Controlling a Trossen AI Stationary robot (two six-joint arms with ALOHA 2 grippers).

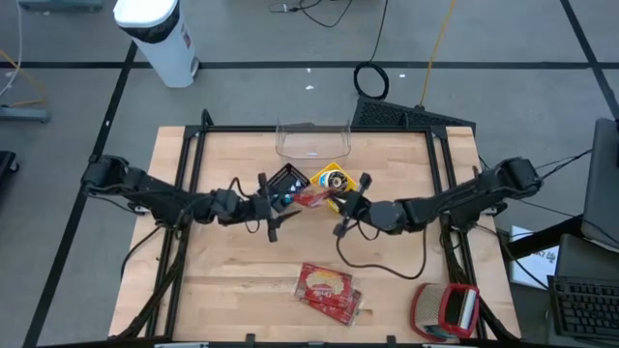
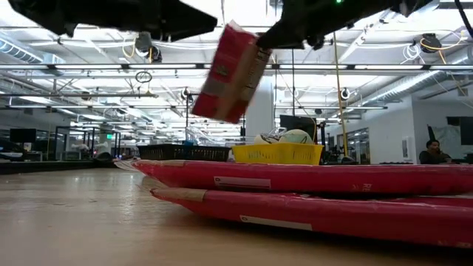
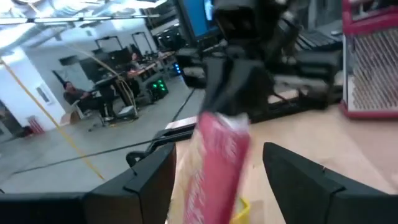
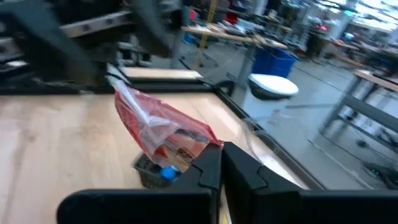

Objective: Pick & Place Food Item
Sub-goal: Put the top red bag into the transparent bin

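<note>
A red food packet (image 1: 311, 198) hangs in the air over the middle of the table, just on the near side of a black basket (image 1: 287, 180) and a yellow basket (image 1: 334, 179). My right gripper (image 4: 222, 152) comes in from the table's right and is shut on the packet (image 4: 158, 127). My left gripper (image 3: 217, 151) reaches in from the left and is open. Its two fingers stand on either side of the packet (image 3: 219, 165) with a gap on each side. In the low view the packet (image 2: 233, 70) hangs tilted, well above the table. My right gripper pinches the packet's crinkled end (image 4: 194, 142) between its two shut fingers, coming in about level from the table's right. The packet is lifted clear of the table and sticks out beyond the fingertips toward the left arm, tilted.
A clear container (image 1: 311, 140) stands at the far edge behind the baskets. More red packets (image 1: 329, 290) lie stacked near the front edge, and a red and white object (image 1: 447, 309) sits at the near right corner. A black cable (image 1: 377, 266) loops over the table.
</note>
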